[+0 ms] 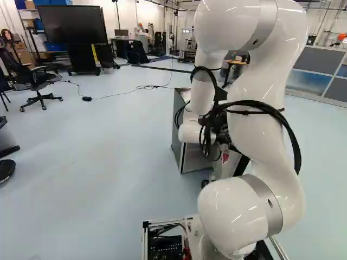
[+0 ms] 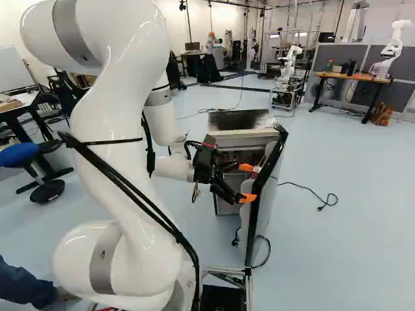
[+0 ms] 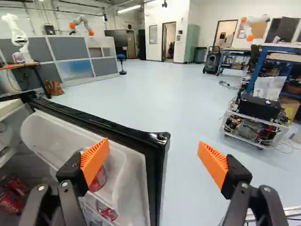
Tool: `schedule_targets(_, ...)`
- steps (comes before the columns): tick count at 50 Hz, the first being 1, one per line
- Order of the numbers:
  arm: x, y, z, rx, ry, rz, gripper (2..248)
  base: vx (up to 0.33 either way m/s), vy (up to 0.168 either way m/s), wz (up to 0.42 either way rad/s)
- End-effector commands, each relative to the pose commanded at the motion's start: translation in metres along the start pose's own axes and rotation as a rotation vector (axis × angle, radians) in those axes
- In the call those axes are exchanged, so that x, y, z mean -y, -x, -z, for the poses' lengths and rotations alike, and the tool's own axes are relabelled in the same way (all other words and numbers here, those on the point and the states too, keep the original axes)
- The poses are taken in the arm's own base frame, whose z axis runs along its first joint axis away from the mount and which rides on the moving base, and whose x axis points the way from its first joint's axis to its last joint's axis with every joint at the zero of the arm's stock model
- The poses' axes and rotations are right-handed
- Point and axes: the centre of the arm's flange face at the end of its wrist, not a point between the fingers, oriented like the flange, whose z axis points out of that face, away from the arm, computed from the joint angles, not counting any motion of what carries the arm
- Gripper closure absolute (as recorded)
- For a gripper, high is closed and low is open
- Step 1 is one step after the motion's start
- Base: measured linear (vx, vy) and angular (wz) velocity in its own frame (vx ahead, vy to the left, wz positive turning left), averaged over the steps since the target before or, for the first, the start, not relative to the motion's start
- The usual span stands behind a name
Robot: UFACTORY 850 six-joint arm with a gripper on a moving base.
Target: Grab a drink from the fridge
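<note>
At open fridge door (image 3: 155, 160), jaws wide apart, gripping nothing; contact unclear.

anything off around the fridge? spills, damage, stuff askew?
No spill or damage visible. Fridge door is open, which fits the task; the wrist view shows its edge between the open gripper's fingers. Only slight oddity: a black cable lies loose and curled on the floor beside the door.

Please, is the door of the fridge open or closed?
Open: the door stands away from the fridge, showing its inner shelves with cans.
</note>
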Motion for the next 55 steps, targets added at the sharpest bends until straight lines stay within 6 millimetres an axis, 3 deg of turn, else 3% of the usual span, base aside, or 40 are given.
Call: schedule_targets(55,0.075,-0.016,-0.093,0.044,0.216,-0.198,3,0.000,0.000,0.000)
